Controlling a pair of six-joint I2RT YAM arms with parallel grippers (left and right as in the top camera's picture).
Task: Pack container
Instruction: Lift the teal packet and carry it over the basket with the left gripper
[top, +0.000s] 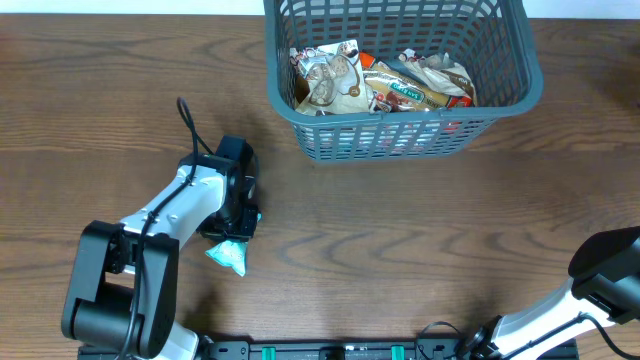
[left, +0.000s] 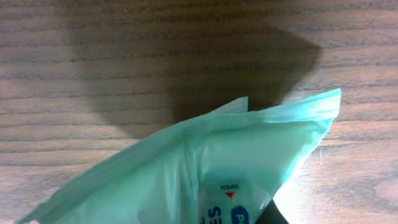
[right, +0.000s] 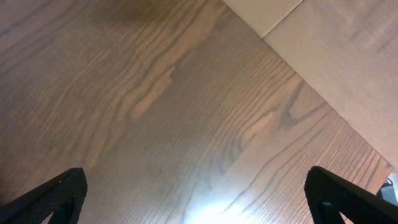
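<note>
My left hand (top: 236, 230) is low over the surface (top: 400, 250), near its front left, and it is clamped on a teal packet (top: 228, 256). In my left wrist view the teal packet (left: 249, 162) fills the lower half of the frame, crumpled, with a small red arrow and blue lettering near the bottom edge. Only a dark sliver of one finger (left: 273, 215) shows beside it, at the bottom edge of the frame, right of centre and not out at a corner. The packet throws a broad shadow on the wood grain beyond it. I cannot tell whether its lower end touches the surface.

The container (top: 380, 135) stands at the far edge of the surface, right of centre and well apart from my left hand. It is upright, its slotted sides facing me. Snack packets (top: 340, 78) lie jumbled on its floor, silver, brown and white wrappers pressed against each other.

My right hand (right: 194, 180) hangs above bare wood with its fingers (right: 53, 198) spread wide apart, holding nothing. The edge of the surface runs across the upper right of that view, with a pale beige floor (right: 336, 50) beyond it. From overhead only my right arm (top: 590, 285) shows, at the near right corner.
</note>
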